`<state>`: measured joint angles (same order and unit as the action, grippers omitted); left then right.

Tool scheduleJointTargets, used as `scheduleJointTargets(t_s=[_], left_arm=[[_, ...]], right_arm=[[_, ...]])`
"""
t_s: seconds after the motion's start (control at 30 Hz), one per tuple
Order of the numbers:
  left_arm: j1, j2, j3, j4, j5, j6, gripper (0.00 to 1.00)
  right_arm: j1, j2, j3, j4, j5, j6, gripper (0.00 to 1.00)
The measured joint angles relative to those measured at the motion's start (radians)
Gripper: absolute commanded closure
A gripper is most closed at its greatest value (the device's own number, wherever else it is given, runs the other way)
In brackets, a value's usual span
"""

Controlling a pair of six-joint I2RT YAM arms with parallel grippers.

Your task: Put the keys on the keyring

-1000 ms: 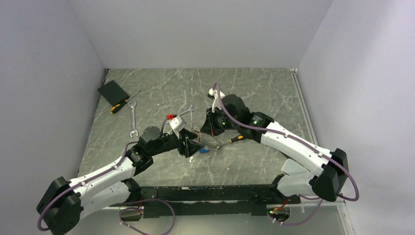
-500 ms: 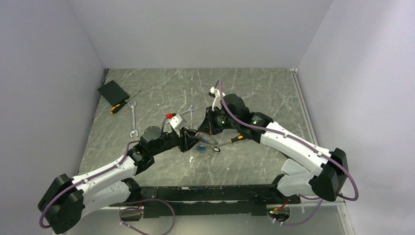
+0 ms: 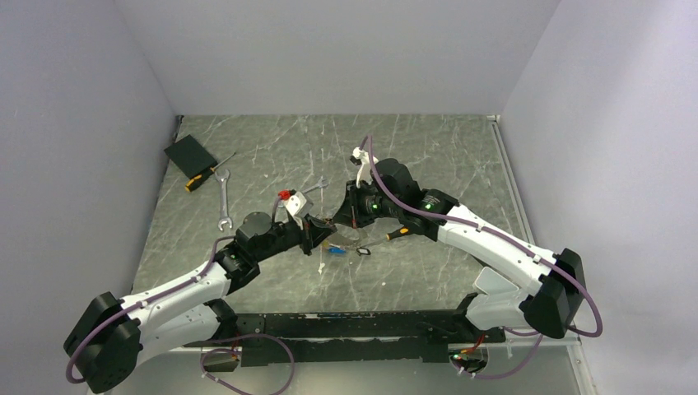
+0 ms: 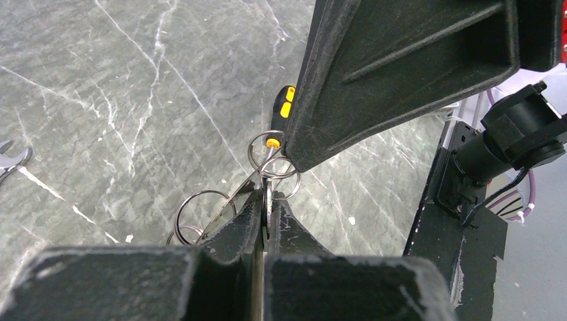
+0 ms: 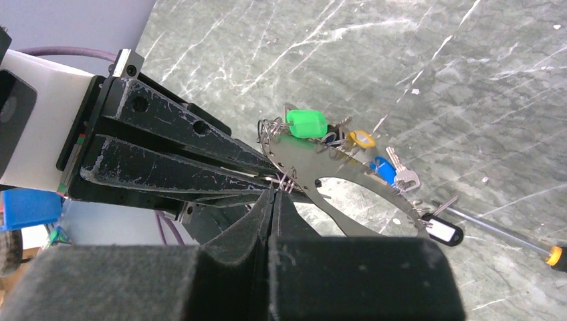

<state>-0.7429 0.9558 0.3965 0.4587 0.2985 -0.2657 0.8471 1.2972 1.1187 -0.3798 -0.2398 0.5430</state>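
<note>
At table (image 3: 428, 148) centre, right gripper (image 5: 273, 195) clamps keyring (image 5: 348, 175), left gripper (image 4: 267, 210) pinches shut on its same end; keys (image 5: 306, 124) spread along the ring. Best hold ring steady, feed keys along without twisting.

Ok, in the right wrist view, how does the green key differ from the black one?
The green key has a solid, blocky head; the black key has a white label window in its head. The green key hangs at the keyring end nearer the camera; the black key sits at the far end, beside the screwdriver shaft. Both seem joined to the keyring by small wire rings.
</note>
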Motion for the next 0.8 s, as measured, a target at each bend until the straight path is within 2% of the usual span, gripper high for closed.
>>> scheduleJointTargets(t_s=[0.8], left_arm=[[-0.013, -0.029, 0.0, -0.085, -0.01, 0.062, 1.0]], right_arm=[[0.002, -0.002, 0.0, -0.011, 0.031, -0.031, 1.0]])
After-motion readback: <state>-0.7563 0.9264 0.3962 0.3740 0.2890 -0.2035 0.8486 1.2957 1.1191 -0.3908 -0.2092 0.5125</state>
